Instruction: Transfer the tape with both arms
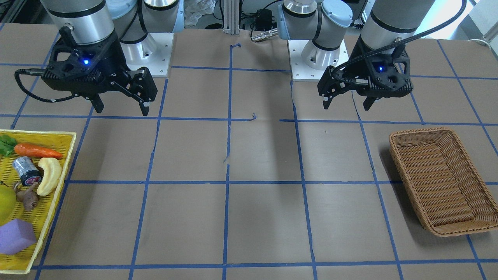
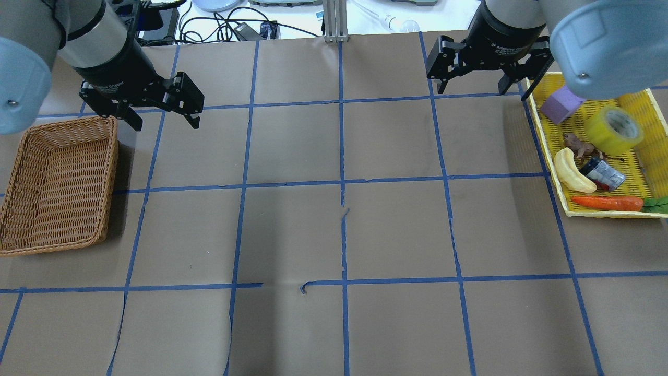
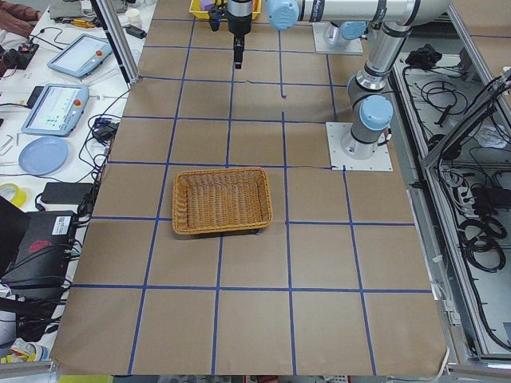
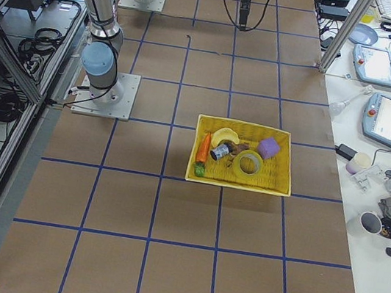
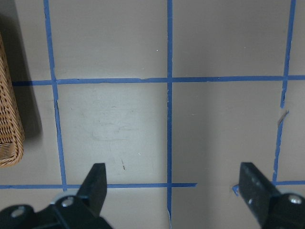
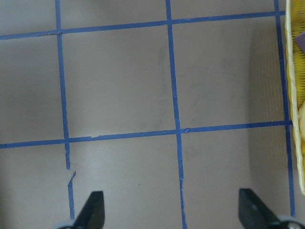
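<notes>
The tape (image 2: 613, 129), a yellow translucent roll with a white core, lies in the yellow tray (image 2: 546, 137) at the table's right side. It also shows in the exterior right view (image 4: 248, 162), and at the left edge of the front-facing view (image 1: 5, 204). My right gripper (image 2: 471, 90) hangs open and empty above the table, just left of the tray's far corner. It shows in the front-facing view (image 1: 122, 111). My left gripper (image 2: 166, 124) is open and empty beside the wicker basket's far corner, also in the front-facing view (image 1: 347, 105).
The wicker basket (image 2: 111, 172) stands at the left with nothing in it. The yellow tray also holds a purple block (image 2: 560, 103), a banana (image 2: 571, 171), a carrot (image 2: 605, 202), a small grey cylinder (image 2: 603, 174) and a brown root (image 2: 576, 143). Blue tape lines grid the brown table.
</notes>
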You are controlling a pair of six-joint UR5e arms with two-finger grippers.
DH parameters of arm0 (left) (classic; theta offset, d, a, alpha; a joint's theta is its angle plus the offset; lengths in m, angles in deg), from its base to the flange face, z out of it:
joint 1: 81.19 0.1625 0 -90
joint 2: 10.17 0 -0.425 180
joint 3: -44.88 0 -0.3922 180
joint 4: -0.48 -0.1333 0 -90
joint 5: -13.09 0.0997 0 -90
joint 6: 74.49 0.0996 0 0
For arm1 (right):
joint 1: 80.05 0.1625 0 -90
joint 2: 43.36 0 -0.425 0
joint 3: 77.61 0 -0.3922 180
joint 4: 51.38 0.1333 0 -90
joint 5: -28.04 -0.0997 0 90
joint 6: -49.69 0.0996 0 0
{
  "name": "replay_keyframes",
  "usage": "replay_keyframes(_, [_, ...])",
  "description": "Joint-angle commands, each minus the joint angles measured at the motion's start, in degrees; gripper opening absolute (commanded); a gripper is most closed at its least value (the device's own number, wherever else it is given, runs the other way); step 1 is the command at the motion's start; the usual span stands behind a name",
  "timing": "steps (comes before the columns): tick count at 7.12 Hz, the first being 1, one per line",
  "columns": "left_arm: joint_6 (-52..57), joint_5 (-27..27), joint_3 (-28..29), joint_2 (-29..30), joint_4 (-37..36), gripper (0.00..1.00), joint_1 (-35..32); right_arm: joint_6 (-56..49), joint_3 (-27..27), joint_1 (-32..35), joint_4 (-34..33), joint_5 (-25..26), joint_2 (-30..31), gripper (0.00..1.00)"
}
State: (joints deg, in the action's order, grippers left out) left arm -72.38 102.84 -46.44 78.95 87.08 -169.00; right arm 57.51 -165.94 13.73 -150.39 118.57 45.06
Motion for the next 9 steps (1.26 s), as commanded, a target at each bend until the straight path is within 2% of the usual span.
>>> replay_keyframes(1, [0.0, 0.0, 0.0, 0.0, 0.0, 1.00, 0.0, -1.7, 0.1, -0.5, -0.5, -0.2, -0.5, 1.00])
replay_keyframes(2, [0.0, 0.0, 0.0, 0.0, 0.0, 1.00, 0.0, -12.1, 0.3, -2.4, -0.9, 0.1, -1.6, 1.00])
replay_keyframes(3, [0.0, 0.0, 0.0, 0.0, 0.0, 1.00, 0.0, -24.8, 1.1, -7.2, -1.0, -0.3, -1.8, 1.00])
replay_keyframes(4, [0.0, 0.0, 0.0, 0.0, 0.0, 1.00, 0.0, -33.2, 1.4, -14.2, -0.9, -0.8, -3.3, 1.00])
replay_keyframes(6, [0.1, 0.0, 0.0, 0.0, 0.0, 1.00, 0.1, -53.8, 1.7, -26.5, -4.5, -6.7, -7.5, 1.00])
replay_keyframes(8, [0.1, 0.0, 0.0, 0.0, 0.0, 1.00, 0.2, -57.0, 3.0, -37.7, -6.7, -14.4, -15.8, 1.00])
replay_keyframes(9, [0.1, 0.0, 0.0, 0.0, 0.0, 1.00, 0.3, -57.6, 5.0, -40.6, -11.0, -16.0, -22.6, 1.00])
